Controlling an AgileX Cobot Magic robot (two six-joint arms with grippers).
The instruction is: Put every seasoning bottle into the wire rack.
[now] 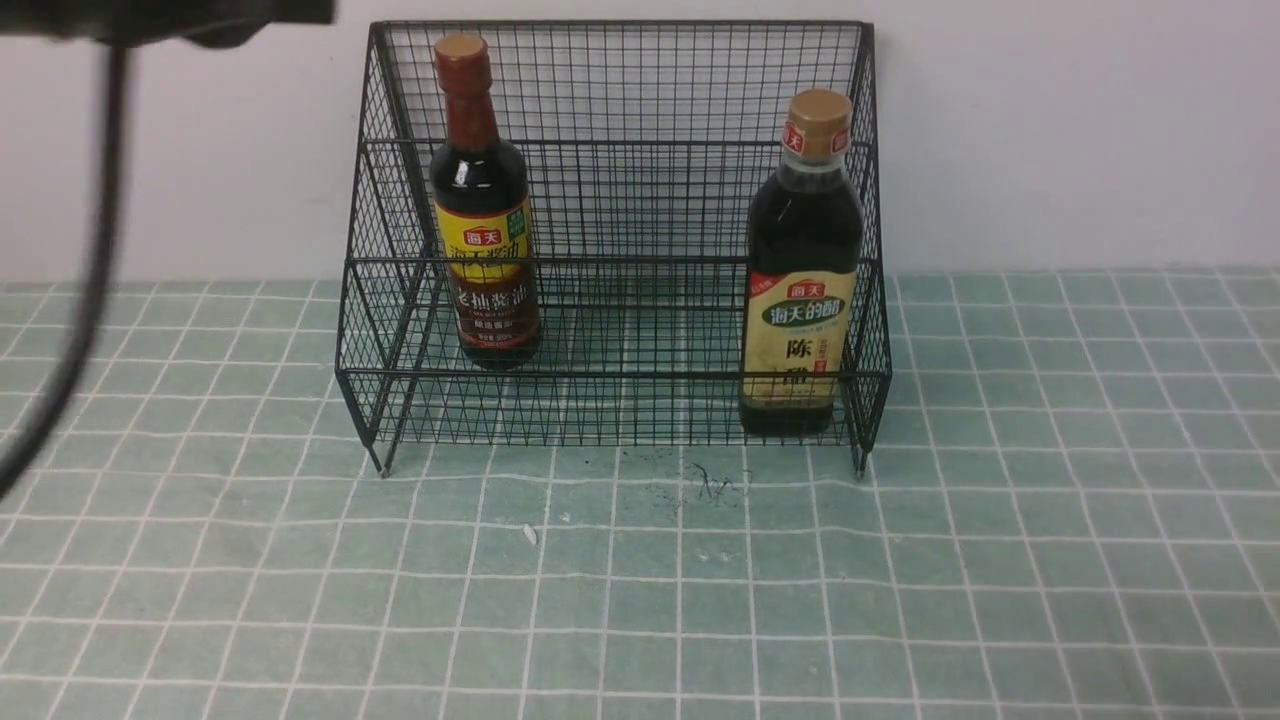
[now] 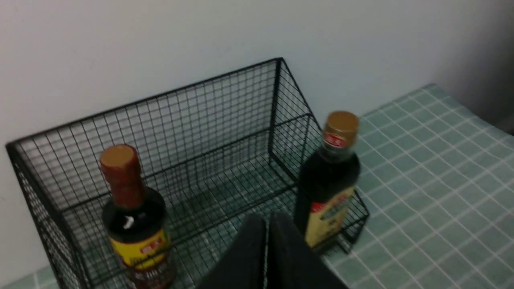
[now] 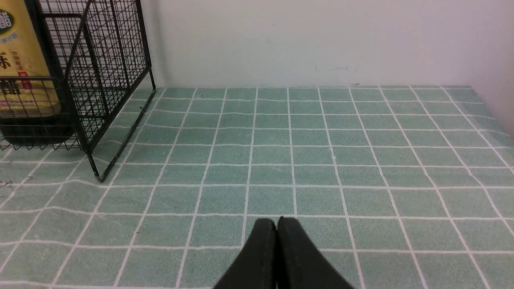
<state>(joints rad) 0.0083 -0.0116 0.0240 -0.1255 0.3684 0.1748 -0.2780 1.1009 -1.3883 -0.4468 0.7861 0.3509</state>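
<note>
Both seasoning bottles stand upright inside the black wire rack (image 1: 620,180). The slim red-capped bottle (image 1: 483,230) with the yellow-and-maroon label is on the upper tier at the left. On the lower tier at the right is the broader tan-capped bottle (image 1: 800,290) with a beige label. High above and in front of the rack, my left gripper (image 2: 266,218) is shut and empty, looking down on the red-capped bottle (image 2: 134,224), the tan-capped bottle (image 2: 329,184) and the rack (image 2: 209,116). My right gripper (image 3: 276,221) is shut and empty, low over the cloth to the right of the rack (image 3: 108,80).
A green checked cloth (image 1: 1050,520) covers the table up to a white wall behind the rack. A dark cable (image 1: 70,330) and part of my left arm hang at the top left of the front view. Small dark specks (image 1: 715,485) lie before the rack.
</note>
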